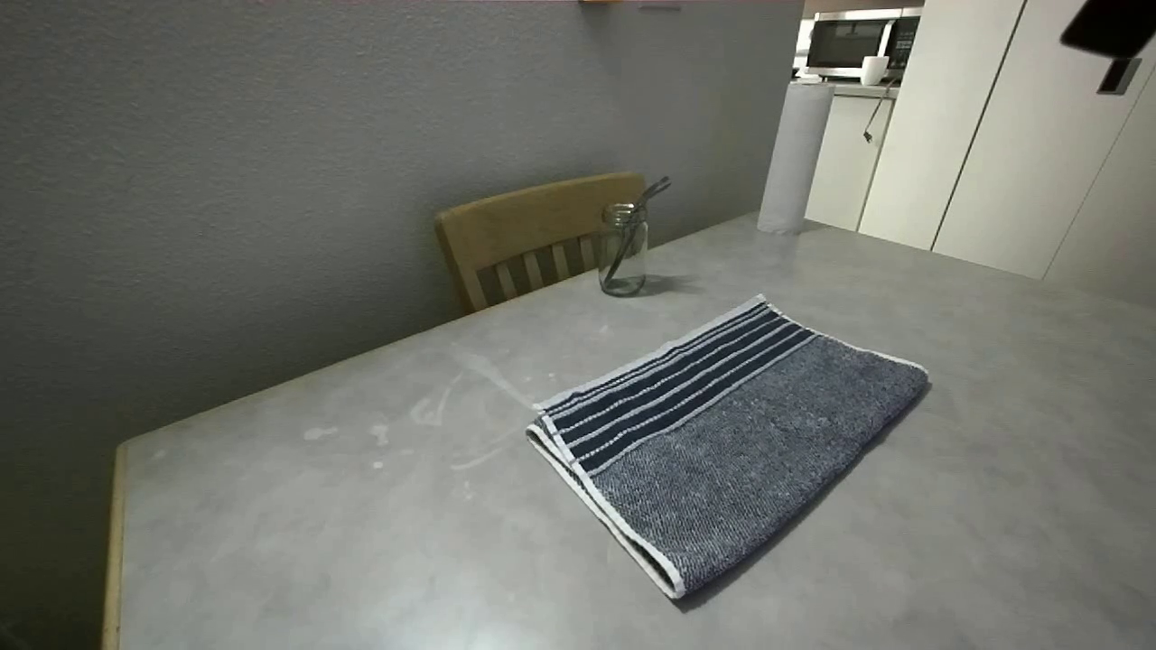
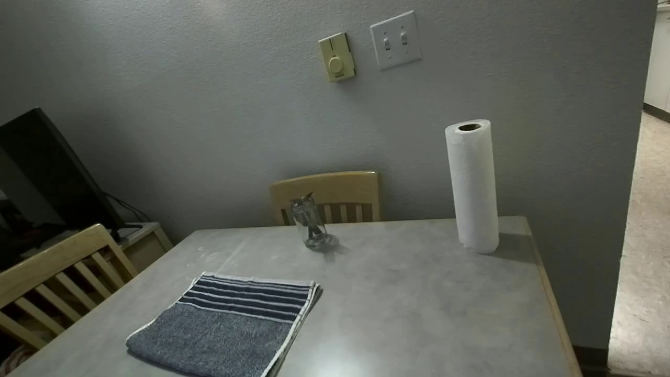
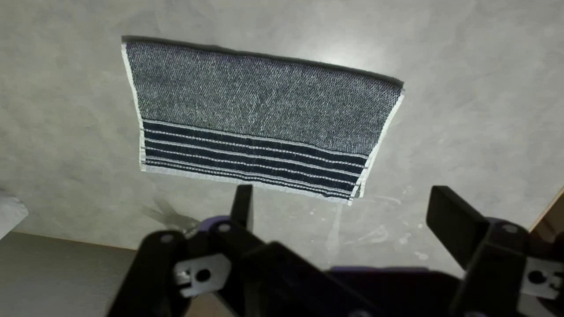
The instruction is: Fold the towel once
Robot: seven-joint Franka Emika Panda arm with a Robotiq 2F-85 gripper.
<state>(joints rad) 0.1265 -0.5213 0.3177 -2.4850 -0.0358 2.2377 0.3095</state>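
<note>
A textured grey wall (image 1: 271, 181) rises behind a pale grey bench (image 1: 298, 560) in both exterior views. By the clock around the towel (image 1: 731, 433) in an exterior view, a wooden chair (image 1: 533, 212) stands past the bench edge, between ten and eleven o'clock. The towel lies on the bench, doubled over on itself: its striped navy band runs along the side facing that same direction, its rounded fold faces four o'clock, and the pale border of a lower layer shows at the nine o'clock corner. In the wrist view the tool (image 3: 340, 191) has its two fingers spread wide, apart from the towel, whose middle lies between ten and eleven o'clock from the gap. In an exterior view, a white paper roll (image 1: 795, 158) stands on end just past twelve o'clock, well apart from the towel. A glass jar (image 1: 627, 257) stands nearer, at eleven, holding dark utensils (image 1: 657, 190) that slant toward one o'clock.
</note>
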